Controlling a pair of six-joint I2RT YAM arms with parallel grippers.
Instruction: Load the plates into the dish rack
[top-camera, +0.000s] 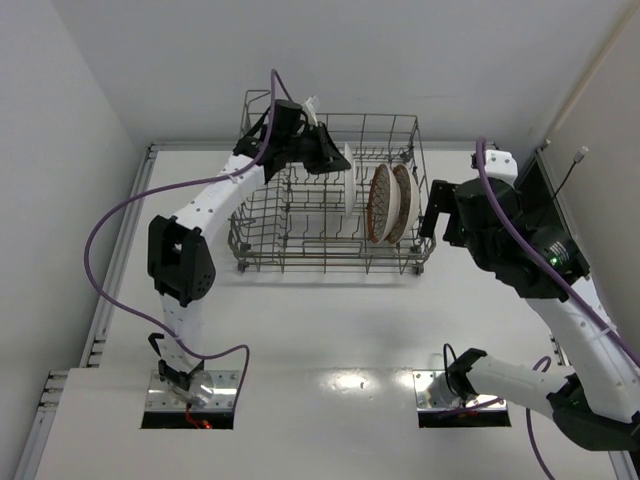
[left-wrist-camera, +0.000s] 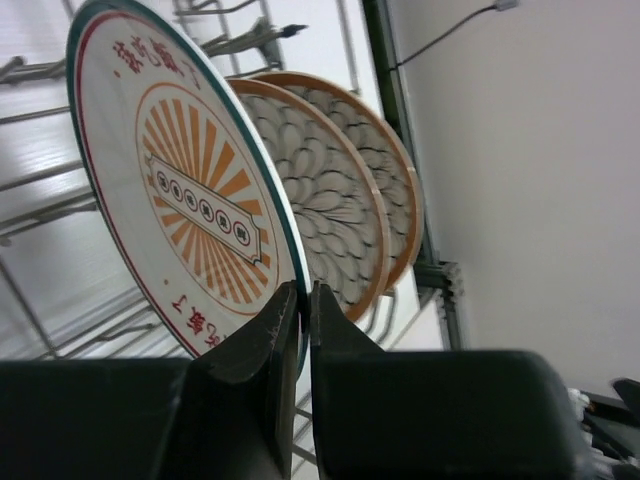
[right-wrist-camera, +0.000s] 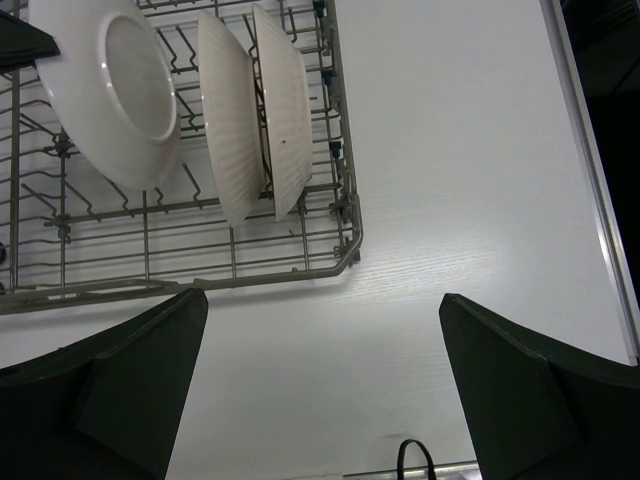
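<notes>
There are three plates in all: one sunburst plate (left-wrist-camera: 180, 190) with orange rays, and two with petal patterns, the nearer floral plate (left-wrist-camera: 320, 200) and the farther floral plate (left-wrist-camera: 395, 175). There is one wire dish rack (top-camera: 300, 250). Two robot arms are seen: the left arm (top-camera: 215, 205) and the right arm (top-camera: 500, 230).

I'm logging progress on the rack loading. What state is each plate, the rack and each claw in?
dish rack: upright on the table, three plates inside.
left claw: shut on the sunburst plate rim.
right claw: open, empty, beside the rack.
sunburst plate: on edge inside the rack, held by its rim.
first floral plate: standing on edge in the rack, free.
second floral plate: standing on edge behind it, free.
</notes>
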